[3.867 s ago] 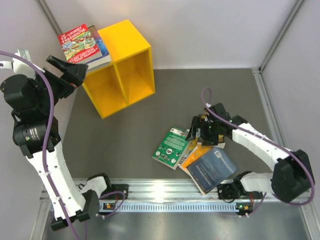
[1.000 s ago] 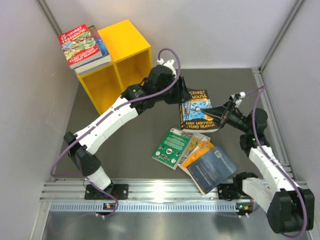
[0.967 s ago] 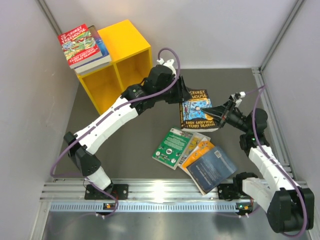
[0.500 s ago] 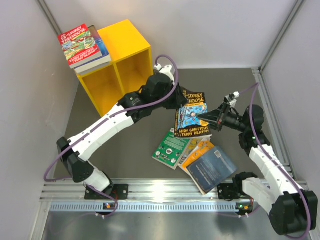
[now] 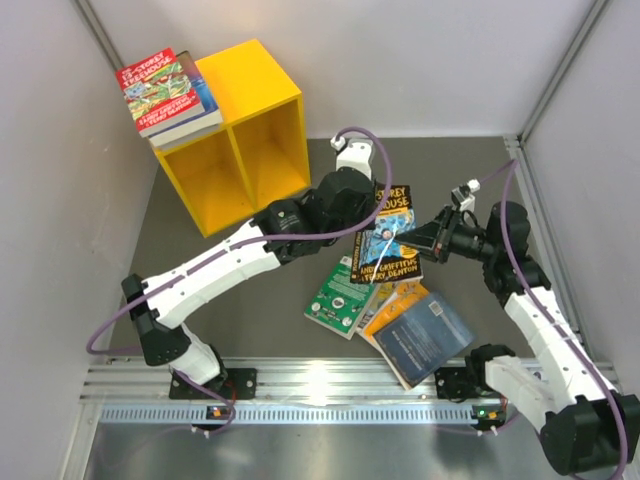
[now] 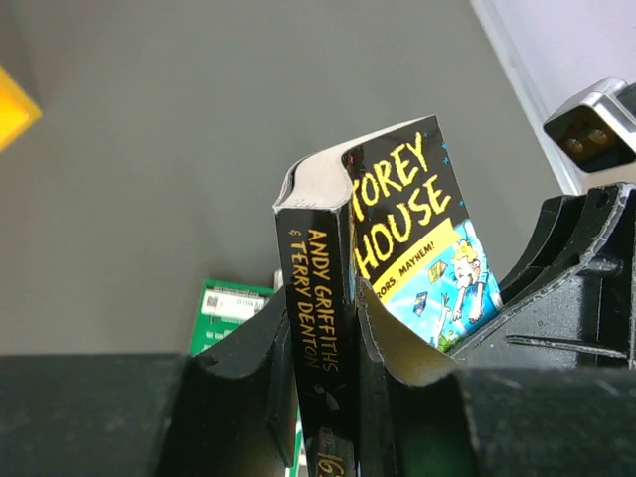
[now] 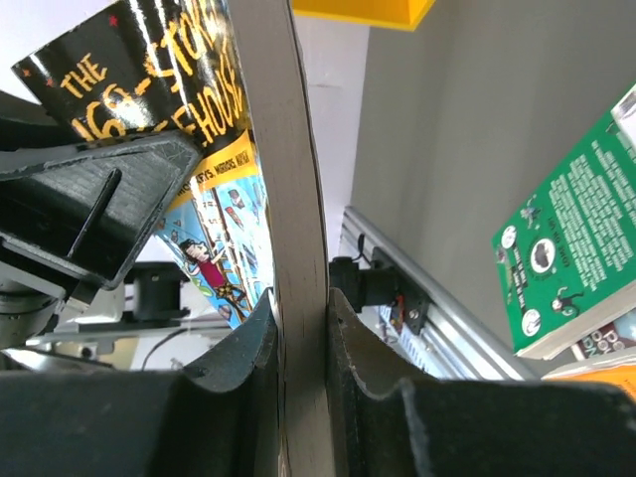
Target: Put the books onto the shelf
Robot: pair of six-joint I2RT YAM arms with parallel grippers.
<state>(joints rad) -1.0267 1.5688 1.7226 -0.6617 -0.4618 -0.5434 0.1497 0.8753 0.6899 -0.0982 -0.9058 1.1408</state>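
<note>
Carried the black Treehouse paperback [image 5: 388,240] nearer the loose pile since half a second ago, with the left arm stretched out.

From above: held tilted off the matte grey table [image 5: 270,320], left gripper [image 5: 366,228] at the spine edge, right gripper [image 5: 412,238] at the opposite edge; well apart from the glossy yellow shelf [image 5: 250,80] topped by a red Treehouse book [image 5: 165,90]; green paperback [image 5: 343,293] and blue paperback [image 5: 425,335] fanned below. From the left wrist: narrow black spine with gold lettering pinched between closed-in fingers [image 6: 253,358], cover bowed. From the right wrist: only here, pale page block clamped by nearly shut fingers [image 7: 358,338].
</note>
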